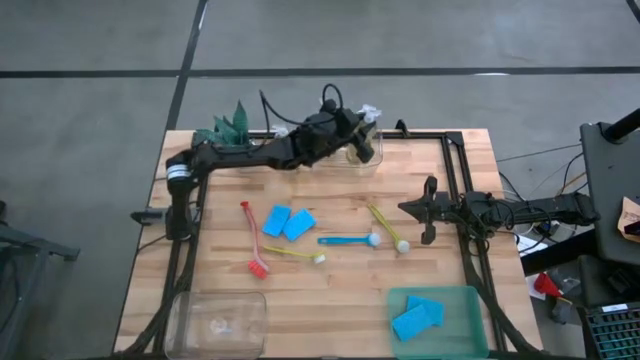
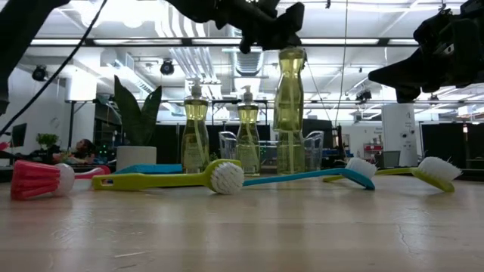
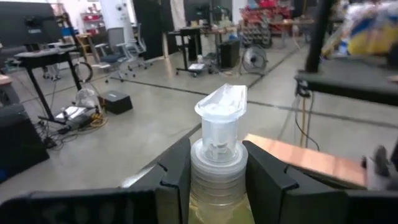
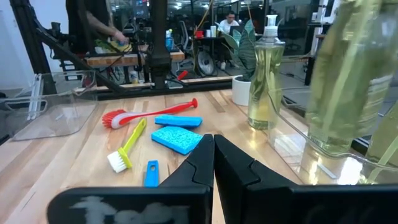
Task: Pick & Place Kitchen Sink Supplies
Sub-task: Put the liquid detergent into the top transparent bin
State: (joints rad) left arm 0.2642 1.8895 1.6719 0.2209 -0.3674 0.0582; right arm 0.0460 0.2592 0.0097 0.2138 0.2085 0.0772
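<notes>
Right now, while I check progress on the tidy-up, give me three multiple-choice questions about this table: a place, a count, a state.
1. Where do two sponges lie?
A in a bucket
B in the green tray
C on a shelf
2. How many brushes lie on the table?
A two
B six
C four
3. What is the left gripper doing?
A shut on a soap bottle
B hanging open
C shut on a brush
Answers: B, both lie inside the tray; C, red, blue and two yellow; A, its fingers clamp the bottle's neck. The right gripper waits shut.
</notes>
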